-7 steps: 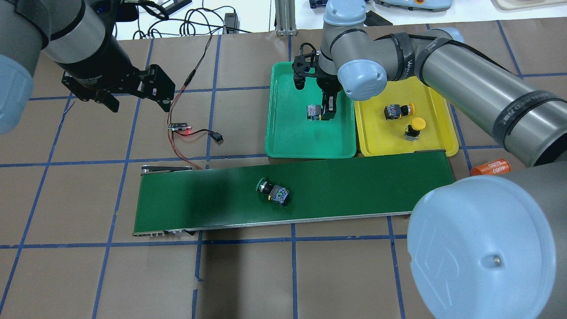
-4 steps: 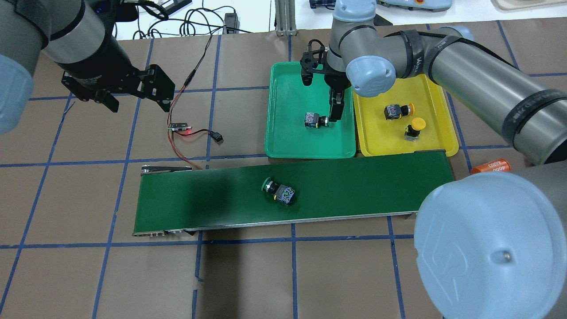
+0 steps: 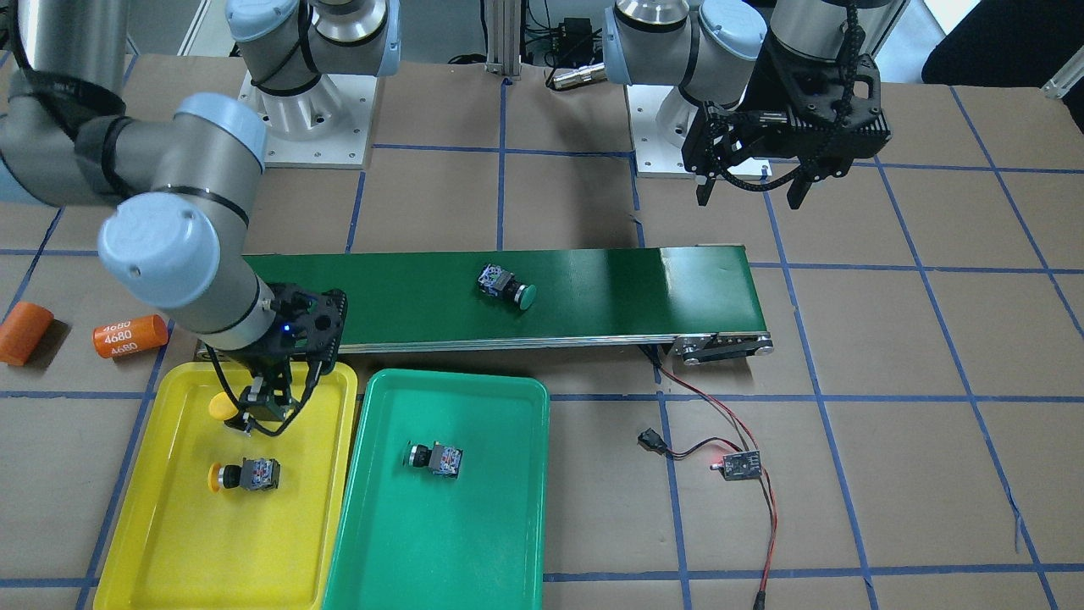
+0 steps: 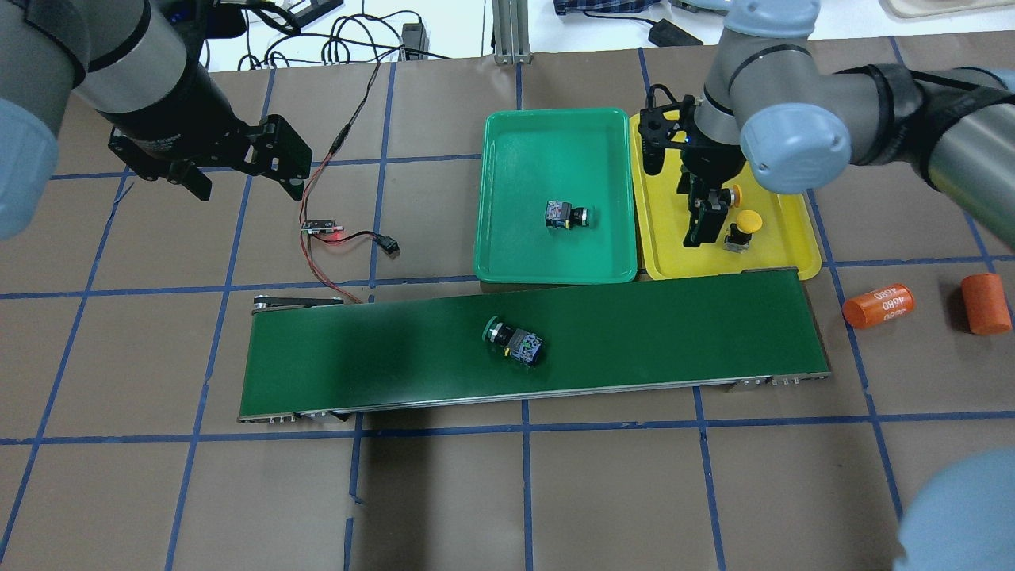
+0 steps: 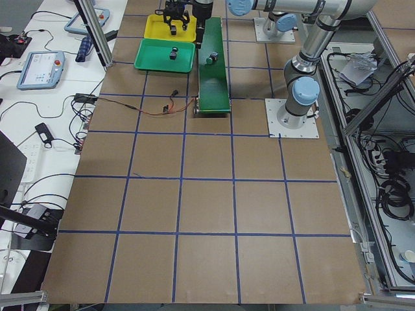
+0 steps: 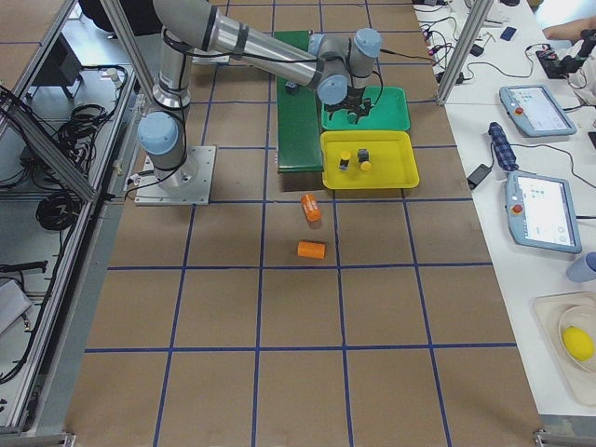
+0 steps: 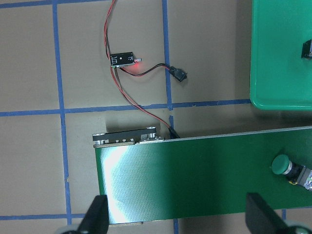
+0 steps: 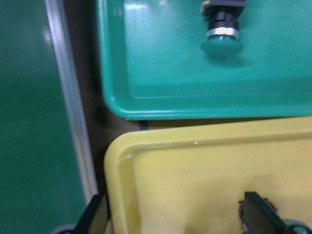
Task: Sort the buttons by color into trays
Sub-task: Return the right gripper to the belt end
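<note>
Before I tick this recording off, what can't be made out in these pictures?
Overhead view: one yellow button is mostly hidden behind the right gripper.
Left wrist view: the green button in the green tray is cut off by the right edge.
Right wrist view: blurred; the same button is cut off by the top edge.

We are reading only one number clearly: "4680", printed in white on the orange cylinder (image 3: 129, 336) that is lying on its side near the conveyor belt (image 3: 593, 292), just past the belt's end on the robot's right. In the front-facing view the number is showing more than once, one line under another. In the overhead view the same digits are appearing upside down. Small white lettering is standing on the black wrist of the left arm (image 4: 158, 119), well away from the belt, but we are finding it too small to read.
</note>
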You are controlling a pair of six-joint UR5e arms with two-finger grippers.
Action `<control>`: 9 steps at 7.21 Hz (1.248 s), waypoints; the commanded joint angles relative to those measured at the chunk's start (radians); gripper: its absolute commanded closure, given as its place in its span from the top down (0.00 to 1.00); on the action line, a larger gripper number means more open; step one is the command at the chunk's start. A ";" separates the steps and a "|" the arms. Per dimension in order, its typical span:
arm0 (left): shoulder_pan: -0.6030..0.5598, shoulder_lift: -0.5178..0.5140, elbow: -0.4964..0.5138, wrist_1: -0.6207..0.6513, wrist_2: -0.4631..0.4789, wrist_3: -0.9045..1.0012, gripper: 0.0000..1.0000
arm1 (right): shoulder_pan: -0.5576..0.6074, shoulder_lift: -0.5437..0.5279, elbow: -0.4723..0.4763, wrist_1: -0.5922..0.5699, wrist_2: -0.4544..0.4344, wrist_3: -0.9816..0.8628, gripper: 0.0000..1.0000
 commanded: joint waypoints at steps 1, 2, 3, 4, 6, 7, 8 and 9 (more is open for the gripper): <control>0.000 0.000 0.000 0.000 0.001 0.000 1.00 | -0.018 -0.195 0.206 -0.015 -0.002 -0.125 1.00; 0.000 0.000 0.000 0.000 0.001 0.000 1.00 | -0.029 -0.188 0.246 -0.094 -0.003 -0.120 1.00; 0.000 -0.002 0.001 0.000 0.001 0.000 1.00 | -0.032 -0.182 0.272 -0.104 -0.002 -0.059 1.00; 0.011 -0.002 0.002 0.000 -0.004 0.000 1.00 | -0.032 -0.176 0.276 -0.112 0.001 -0.049 1.00; 0.052 0.003 -0.002 -0.002 -0.009 0.000 1.00 | -0.030 -0.177 0.292 -0.130 0.006 -0.061 1.00; 0.052 0.003 -0.002 -0.003 -0.009 0.000 1.00 | -0.027 -0.173 0.297 -0.133 0.007 -0.063 1.00; 0.052 0.005 -0.002 -0.005 -0.007 0.000 1.00 | -0.027 -0.148 0.323 -0.164 0.004 -0.063 1.00; 0.051 0.005 -0.002 -0.005 -0.007 0.000 1.00 | -0.027 -0.146 0.341 -0.222 0.001 -0.052 1.00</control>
